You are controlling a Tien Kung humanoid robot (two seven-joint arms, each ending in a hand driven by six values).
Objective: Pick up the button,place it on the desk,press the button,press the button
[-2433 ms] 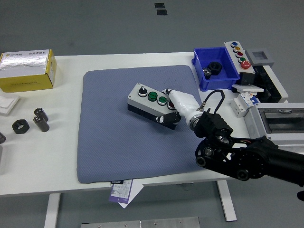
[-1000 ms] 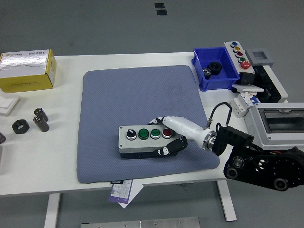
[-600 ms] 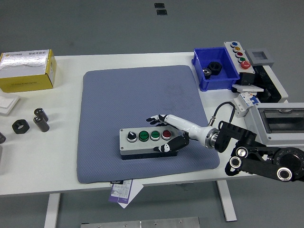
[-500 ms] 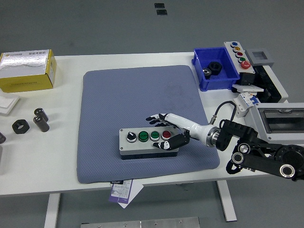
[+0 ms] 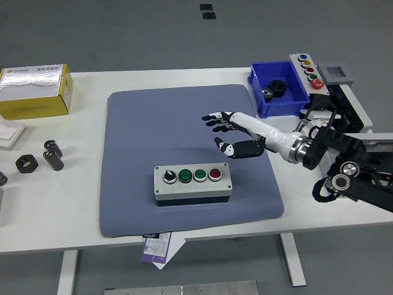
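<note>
The grey button box (image 5: 192, 182) lies flat on the blue mat (image 5: 166, 123), near its front edge. On its top sit a black selector, two green buttons and a red button (image 5: 215, 174). My right hand (image 5: 232, 132) hovers above and behind the box, toward the right, with fingers spread and nothing in it. The white forearm runs from it to the black arm at the right edge. The left arm does not show.
A blue bin (image 5: 279, 89) and a second button panel (image 5: 310, 70) stand at the back right, with electrical parts and a grey enclosure (image 5: 362, 150) beside them. At the far left are a yellow box (image 5: 35, 92) and black nuts (image 5: 40, 158).
My right hand set the button box down on the mat's front part, let go of it, then lifted up and back to the right with fingers spread.
</note>
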